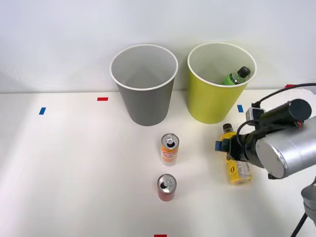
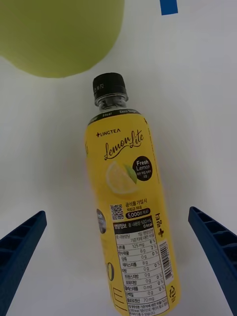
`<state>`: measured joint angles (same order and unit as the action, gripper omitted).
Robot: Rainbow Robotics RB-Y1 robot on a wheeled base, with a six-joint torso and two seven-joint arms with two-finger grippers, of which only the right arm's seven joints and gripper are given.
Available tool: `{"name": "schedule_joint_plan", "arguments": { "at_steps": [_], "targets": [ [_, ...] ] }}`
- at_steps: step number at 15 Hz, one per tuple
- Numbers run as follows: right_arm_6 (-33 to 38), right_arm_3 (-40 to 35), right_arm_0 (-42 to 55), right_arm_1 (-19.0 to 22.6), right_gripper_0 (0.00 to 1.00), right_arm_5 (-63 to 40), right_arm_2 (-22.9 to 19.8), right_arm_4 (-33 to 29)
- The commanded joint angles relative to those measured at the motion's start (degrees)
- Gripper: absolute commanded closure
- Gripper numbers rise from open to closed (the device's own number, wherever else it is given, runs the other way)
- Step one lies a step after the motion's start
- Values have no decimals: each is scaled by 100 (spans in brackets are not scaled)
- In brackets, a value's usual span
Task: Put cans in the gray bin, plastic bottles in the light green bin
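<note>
A yellow-labelled plastic bottle (image 2: pixel 131 197) with a black cap lies flat on the white table, cap toward the light green bin (image 1: pixel 212 98). My right gripper (image 2: pixel 117 212) hovers over it, open, one blue finger on each side of the label and neither touching it. In the front view the gripper (image 1: pixel 227 147) covers the bottle's (image 1: pixel 238 172) middle. A green bottle (image 1: pixel 236 76) leans inside the light green bin. The gray bin (image 1: pixel 144 86) stands to its left with nothing visible inside. An orange-and-white can (image 1: pixel 169 148) and a dark red can (image 1: pixel 166 187) stand upright in front of the gray bin.
Small tape marks dot the table: blue (image 1: pixel 42 110), red (image 1: pixel 102 98), blue (image 1: pixel 240 108) beside the light green bin, and red (image 1: pixel 160 235) at the front edge. A white wall rises behind the bins. The table's left half is open.
</note>
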<state>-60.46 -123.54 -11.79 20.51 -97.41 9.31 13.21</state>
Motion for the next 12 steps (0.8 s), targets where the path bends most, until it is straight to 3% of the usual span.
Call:
{"name": "schedule_joint_plan", "arguments": {
  "at_steps": [1, 12],
  "targets": [
    [34, 735, -500, -47, 0, -6, 1, 112],
    [-27, 1957, -895, -205, 0, 451, 1, -196]
  ]
}}
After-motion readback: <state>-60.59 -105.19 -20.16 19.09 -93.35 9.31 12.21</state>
